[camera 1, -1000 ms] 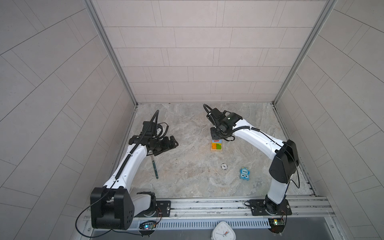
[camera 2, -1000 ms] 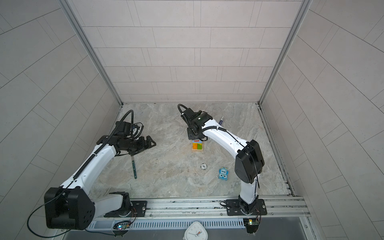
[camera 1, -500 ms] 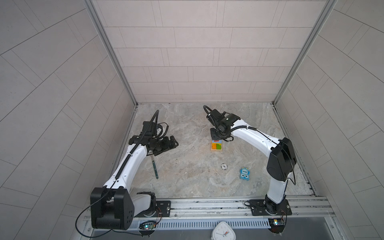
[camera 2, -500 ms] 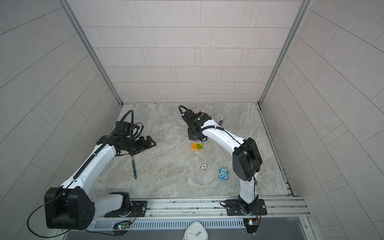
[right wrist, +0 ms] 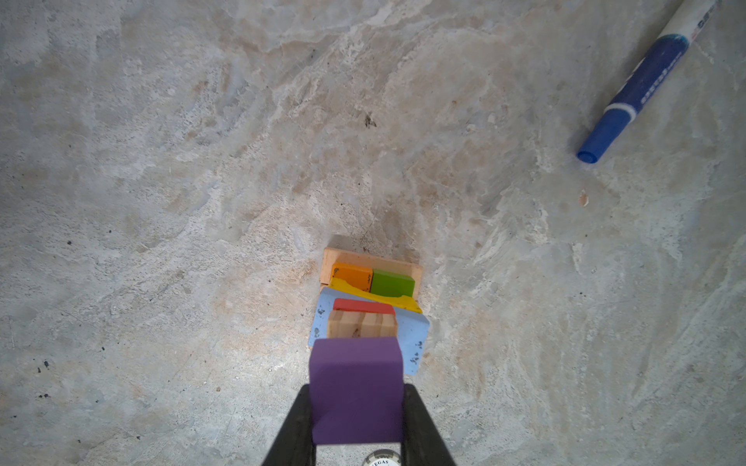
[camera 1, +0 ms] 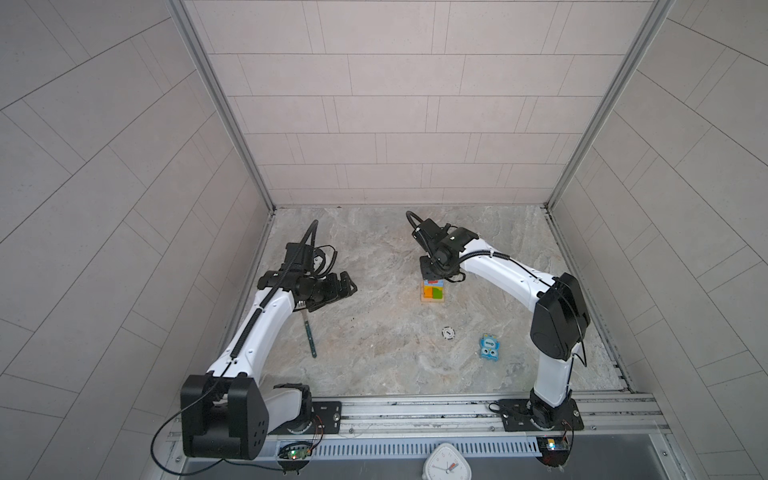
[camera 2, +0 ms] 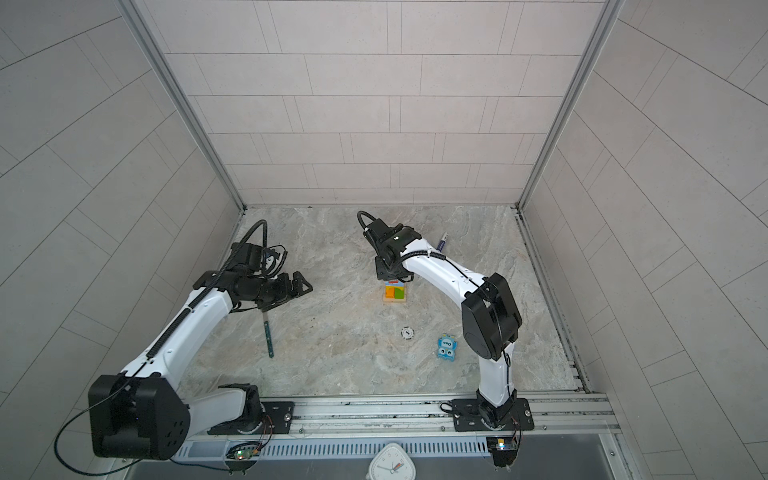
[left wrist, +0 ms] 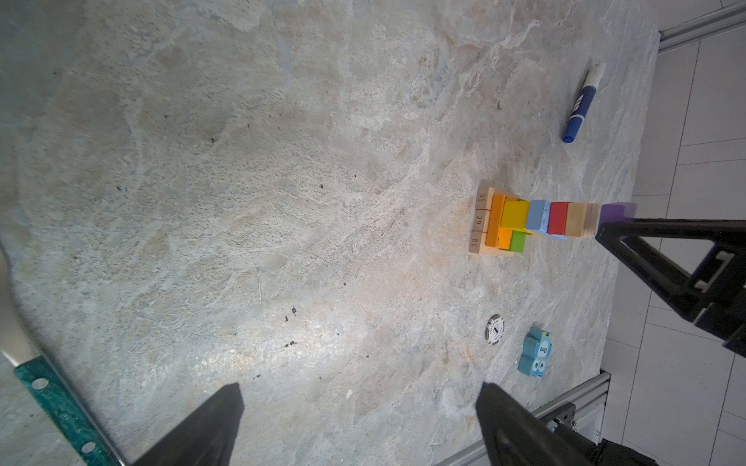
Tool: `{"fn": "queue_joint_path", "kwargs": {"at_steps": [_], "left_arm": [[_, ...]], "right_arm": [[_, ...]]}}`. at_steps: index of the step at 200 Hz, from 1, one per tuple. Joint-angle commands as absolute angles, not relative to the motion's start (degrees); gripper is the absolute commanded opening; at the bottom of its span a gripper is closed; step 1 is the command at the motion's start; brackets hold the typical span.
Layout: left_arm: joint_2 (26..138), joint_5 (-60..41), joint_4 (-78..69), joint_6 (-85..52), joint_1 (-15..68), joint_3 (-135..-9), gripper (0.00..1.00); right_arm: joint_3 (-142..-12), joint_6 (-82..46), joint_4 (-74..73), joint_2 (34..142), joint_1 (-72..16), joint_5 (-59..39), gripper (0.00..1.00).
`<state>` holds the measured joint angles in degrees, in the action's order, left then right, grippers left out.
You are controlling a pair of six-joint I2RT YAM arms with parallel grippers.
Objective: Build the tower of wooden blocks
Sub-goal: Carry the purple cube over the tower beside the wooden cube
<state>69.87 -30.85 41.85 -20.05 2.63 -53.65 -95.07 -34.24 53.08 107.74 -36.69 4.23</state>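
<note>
31, 29 on tan base blocks [left wrist: 480, 210]

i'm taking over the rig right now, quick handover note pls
Right gripper: shut on the purple cube, held at the top of the tower. I cannot tell whether it rests on the striped cube yet.
Left gripper: open, empty, off to the side near the knife.
Done: tan base, orange bar, green bar, yellow bar, blue bar, red cube and striped cube are stacked.
Left: seat the purple cube, let go, and back away without nudging the stack. No other loose block shows.
</note>
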Motion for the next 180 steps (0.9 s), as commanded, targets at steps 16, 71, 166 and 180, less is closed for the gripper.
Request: {"fn": "queue_joint_path", "kwargs": {"at_steps": [16,71,166,180], "left_arm": [[69.8,-31.2,41.9,-20.0,2.3,-53.0,0.97],[69.7,-31.2,41.9,-19.9,2.3,-53.0,0.97],[69.8,-31.1,42.0,-19.9,2.2,-53.0,0.97],[69.8,-31.1,42.0,-19.9,2.2,-53.1,0.97]], "right_arm": [[-93.9,-35.1,53.3,108.5,-36.3,5.3,0.21],[-93.2,-35.1,52.7,108.4,-36.3,5.2,0.22],[-93.3,-34.9,52.5,108.6,-36.3,5.2,0.31],[-93.3,-34.8,52.6,108.6,-36.1,5.2,0.33]]}}
